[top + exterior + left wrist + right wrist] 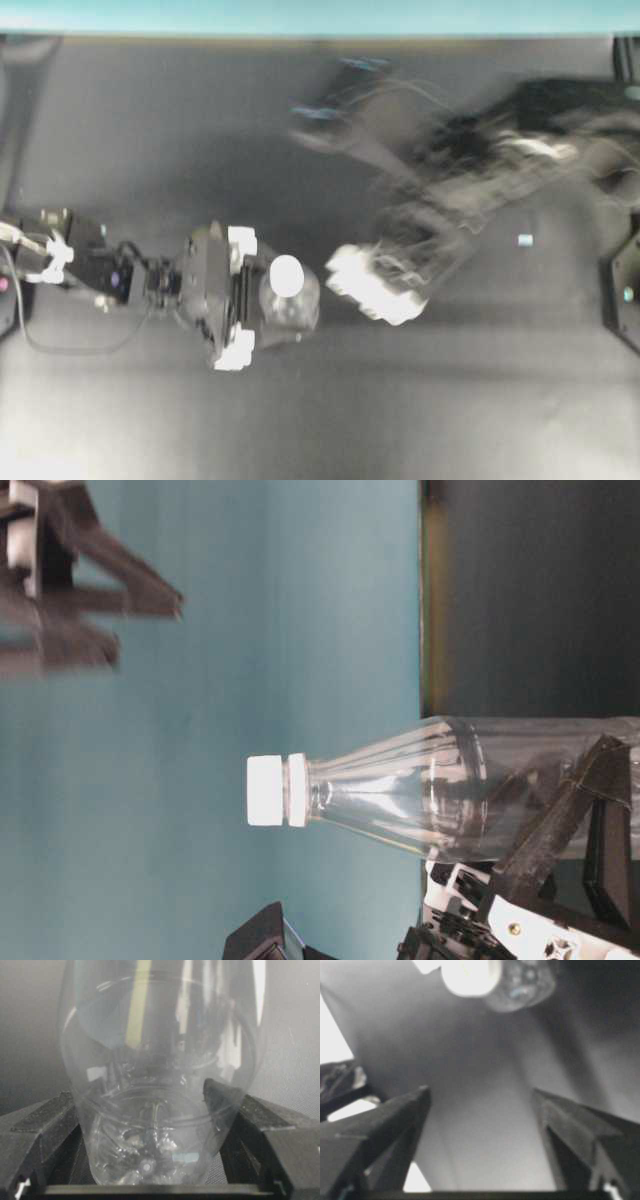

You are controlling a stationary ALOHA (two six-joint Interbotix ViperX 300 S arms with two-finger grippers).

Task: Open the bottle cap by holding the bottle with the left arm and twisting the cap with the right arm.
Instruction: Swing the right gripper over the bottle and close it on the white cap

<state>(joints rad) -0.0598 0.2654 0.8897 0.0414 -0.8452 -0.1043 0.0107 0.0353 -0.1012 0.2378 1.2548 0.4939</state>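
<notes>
Left gripper [262,306] clamped on the bottle [290,308], jaws either side of its lower body, bottle upright on the table [150,150]. Right gripper [480,1110] spread wide, empty, blurred, beside the bottle, clear of the bottle cap [286,275].

From my station I see a dark grey matte tabletop [150,130] filling the overhead view, with a teal wall [300,15] running along its far edge. A thin yellowish strip [200,38] lines the seam between them. At table level that teal backdrop is flat and plain. Soft light leaves a pale patch at the near left corner [40,465].
</notes>
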